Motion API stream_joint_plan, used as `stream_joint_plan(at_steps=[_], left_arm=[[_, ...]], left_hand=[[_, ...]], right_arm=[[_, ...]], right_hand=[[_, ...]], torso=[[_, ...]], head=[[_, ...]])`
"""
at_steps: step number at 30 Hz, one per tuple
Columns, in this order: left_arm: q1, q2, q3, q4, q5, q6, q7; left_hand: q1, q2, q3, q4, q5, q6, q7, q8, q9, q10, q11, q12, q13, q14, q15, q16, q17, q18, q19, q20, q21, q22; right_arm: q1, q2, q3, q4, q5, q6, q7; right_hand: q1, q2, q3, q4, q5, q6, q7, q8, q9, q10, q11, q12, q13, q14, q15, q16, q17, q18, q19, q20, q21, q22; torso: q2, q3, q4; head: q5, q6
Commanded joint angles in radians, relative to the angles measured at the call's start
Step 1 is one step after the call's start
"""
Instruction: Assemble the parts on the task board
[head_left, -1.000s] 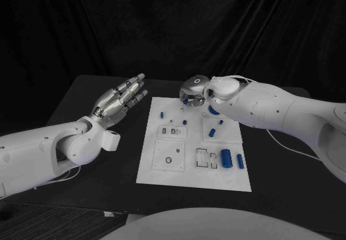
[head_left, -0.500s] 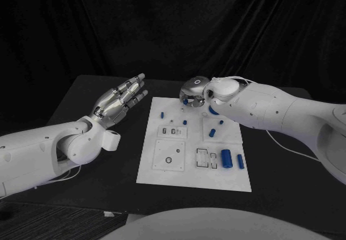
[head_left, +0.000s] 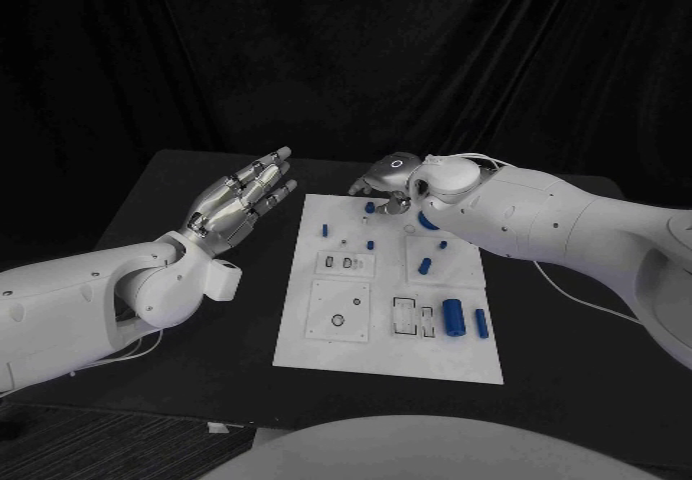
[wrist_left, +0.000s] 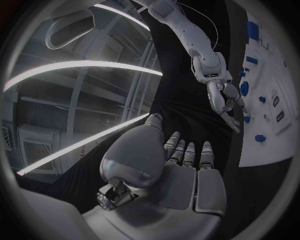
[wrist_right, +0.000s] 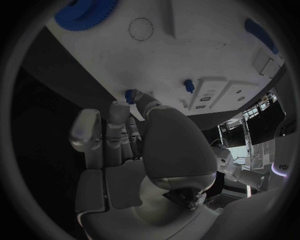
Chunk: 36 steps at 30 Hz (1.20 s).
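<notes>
- Since the earlier frames the right hand (head_left: 381, 178) has uncurled a little over the far edge of the task board (head_left: 335, 345). Its fingers now reach out toward 9 o'clock instead of being balled up. The small blue peg (head_left: 369, 207) beneath them is more exposed than it was.
- The left hand (head_left: 238, 202) has not moved, and neither have the other parts on the board.
- The right hand hangs over the board's 12 o'clock edge, fingers loosely bent, with the tips just above the small blue peg.
- In the right wrist view one fingertip (wrist_right: 136, 98) lies right at the small blue peg (wrist_right: 129, 95), which stands on the board. I cannot tell whether the hand is touching or pinching it, or only poised beside it.
- The left hand is released, palm open and fingers straight and close together. It is raised above the black table (head_left: 173, 200), at about 10 o'clock from the board's middle and apart from the board.
- The task board lies flat in the middle of the table, its long sides running from 6 to 12 o'clock.
- A blue gear (head_left: 428, 222) lies at about 1 o'clock on the board, partly hidden under the right arm.
- A short blue pin (head_left: 326, 229) stands at 11 o'clock. Another pin (head_left: 369, 244) stands near the middle of the far half.
- A slanted blue piece (head_left: 426, 265) lies at 2 o'clock.
- A thick blue cylinder (head_left: 453, 316) and a thinner blue rod (head_left: 480, 322) lie side by side at about 4 o'clock, close together.
</notes>
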Motion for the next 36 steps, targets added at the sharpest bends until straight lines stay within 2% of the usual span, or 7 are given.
stream_joint_plan(at_steps=[1,9,16,21,27,32,36], left_arm=[[0.002,0.002,0.001,0.000,-0.002,0.018,0.017],[0.002,0.003,0.001,-0.006,-0.002,0.024,0.012],[0.000,0.003,0.001,-0.013,-0.002,0.029,0.006],[-0.001,0.006,0.001,-0.016,-0.002,0.032,0.002],[-0.004,0.013,0.001,-0.022,-0.002,0.039,-0.001],[-0.007,0.019,0.001,-0.027,-0.002,0.046,-0.004],[-0.009,0.023,0.001,-0.030,-0.002,0.051,-0.008]], left_hand=[[0.008,0.000,0.005,-0.001,0.007,0.007,0.001,0.006,0.001,0.003,0.007,0.007,0.001,0.001,0.005,-0.004,-0.001,0.010,0.001,0.007,-0.003,-0.001],[0.008,0.001,0.006,-0.001,0.007,0.008,0.002,0.007,0.001,0.003,0.008,0.007,0.001,0.001,0.005,-0.004,-0.001,0.010,0.001,0.007,-0.003,-0.001],[0.009,0.001,0.006,-0.001,0.008,0.008,0.003,0.007,0.001,0.003,0.009,0.007,0.001,0.001,0.006,-0.004,-0.001,0.010,0.001,0.008,-0.003,-0.001],[0.009,0.001,0.006,-0.002,0.009,0.008,0.003,0.007,0.001,0.003,0.009,0.007,0.001,0.001,0.006,-0.004,-0.001,0.010,0.001,0.008,-0.003,-0.001],[0.012,0.002,0.008,-0.002,0.011,0.007,0.003,0.008,0.001,0.003,0.009,0.008,0.001,0.001,0.012,-0.004,-0.001,0.010,0.001,0.010,-0.003,-0.001],[0.017,0.002,0.011,-0.002,0.013,0.006,0.004,0.009,0.001,0.004,0.011,0.012,0.001,0.001,0.018,-0.004,-0.001,0.009,0.001,0.013,-0.003,-0.001],[0.018,0.002,0.012,-0.002,0.014,0.006,0.004,0.009,0.001,0.004,0.011,0.014,0.002,0.001,0.021,-0.004,-0.001,0.008,0.001,0.014,-0.003,-0.001]], right_arm=[[-0.002,-0.004,0.000,0.003,-0.003,-0.035,-0.027],[0.014,-0.054,0.000,0.058,0.013,-0.122,-0.026],[0.069,-0.188,0.000,0.231,0.146,-0.167,-0.034],[0.097,-0.290,0.000,0.344,0.239,-0.149,-0.052],[0.106,-0.354,-0.001,0.372,0.337,-0.075,-0.078],[0.098,-0.375,-0.001,0.355,0.377,-0.034,-0.102],[0.087,-0.386,-0.001,0.343,0.388,-0.023,-0.118]], right_hand=[[-0.002,0.015,-0.008,0.000,-0.005,-0.007,0.002,-0.004,-0.002,-0.010,0.000,-0.005,-0.001,-0.006,0.003,-0.004,0.002,-0.004,-0.004,0.000,-0.005,0.000],[0.000,0.024,-0.020,-0.006,0.002,0.025,0.017,0.004,-0.004,0.012,0.001,0.004,0.003,-0.002,0.004,-0.001,0.008,-0.005,-0.001,0.001,-0.002,0.009],[-0.006,0.036,-0.020,0.004,0.016,0.183,0.081,0.031,-0.002,0.194,0.012,0.087,0.016,0.001,0.009,-0.010,0.003,-0.002,-0.004,0.004,-0.014,0.007],[-0.008,0.020,-0.031,0.004,0.008,0.211,0.096,0.034,-0.008,0.343,-0.025,0.228,0.086,-0.060,-0.008,-0.116,-0.142,0.023,-0.065,-0.009,-0.112,-0.095],[-0.052,0.029,-0.089,0.043,-0.014,0.251,0.111,0.028,-0.018,0.072,-0.035,0.902,0.651,-0.153,0.002,-0.207,-0.175,0.071,-0.210,0.003,-0.436,-0.359],[-0.109,0.024,-0.141,0.083,-0.033,0.267,0.114,0.033,-0.008,0.506,-0.055,1.363,1.244,0.013,0.003,0.230,0.485,0.003,-0.054,0.003,-0.129,-0.023],[-0.125,0.031,-0.170,0.093,-0.028,0.289,0.111,0.044,0.009,0.746,-0.058,1.503,1.503,0.128,-0.003,0.450,0.832,-0.026,0.005,-0.004,0.038,0.154]], torso=[[0.000,0.0003,-0.0003],[-0.001,0.0000,0.0002],[-0.005,0.0004,-0.0022],[-0.010,-0.0005,-0.0048],[-0.020,-0.0024,-0.0094],[-0.027,-0.0047,-0.0122],[-0.033,-0.0058,-0.0147]], head=[[0.001,0.000],[-0.003,0.000],[-0.001,0.000],[0.008,0.000],[0.011,0.000],[0.011,0.000],[0.015,0.000]])
